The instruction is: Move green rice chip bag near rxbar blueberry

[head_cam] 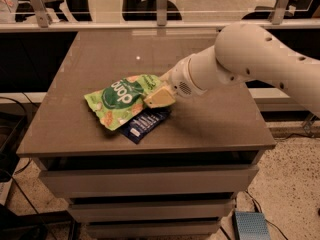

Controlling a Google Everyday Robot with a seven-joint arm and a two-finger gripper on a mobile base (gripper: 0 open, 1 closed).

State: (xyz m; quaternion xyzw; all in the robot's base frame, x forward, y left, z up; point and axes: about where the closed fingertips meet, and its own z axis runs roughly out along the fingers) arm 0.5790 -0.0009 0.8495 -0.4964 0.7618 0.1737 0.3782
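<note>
The green rice chip bag lies on the brown table, left of centre, its lower right edge overlapping the rxbar blueberry, a dark blue bar pointing toward the front. My gripper reaches in from the right on the white arm and sits at the bag's right end, over the top of the bar. Its tan finger rests against the bag.
The table stands on a drawer unit. A rail with posts and office chairs run behind it. Cables hang at the left. A small blue-grey box lies on the floor at the front right.
</note>
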